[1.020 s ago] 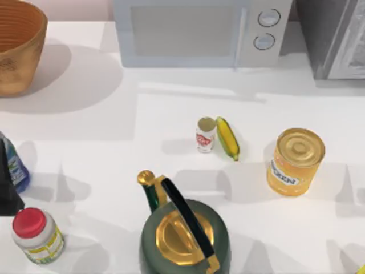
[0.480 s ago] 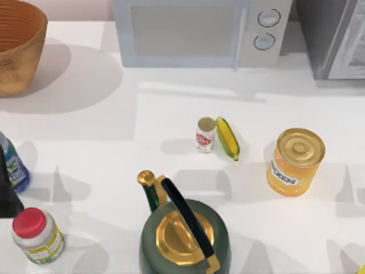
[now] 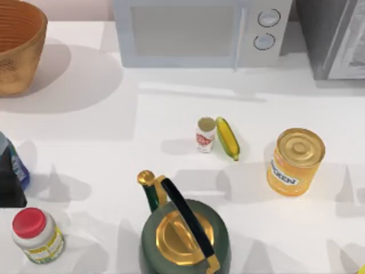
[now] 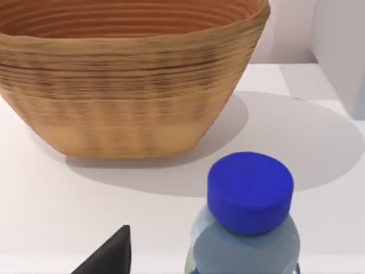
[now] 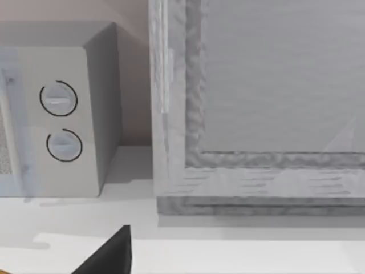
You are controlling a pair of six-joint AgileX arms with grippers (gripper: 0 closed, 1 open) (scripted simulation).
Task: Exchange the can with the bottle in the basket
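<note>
White tabletop runs under everything, with a grey microwave oven (image 3: 199,31) along its far edge. At the top view's left edge stands the small blue translucent bottle with its white, green-marked label (image 3: 16,165), a dark part of my left arm pressed up against it; the wrist camera looks down on its round blue cap (image 4: 250,191) with one black fingertip (image 4: 108,254) beside it. Whether the left gripper has closed on the bottle I cannot tell. The bottle stands outside on the table, so I judge it is meant for the large round orange-brown wicker basket (image 3: 17,45) in the far left corner, ribbed inside, well apart from it. The tiny white can with red label and cream top (image 3: 206,135) stands upright mid-table, touching a yellow banana. My right arm idles near the microwave; its grip I cannot judge.
</note>
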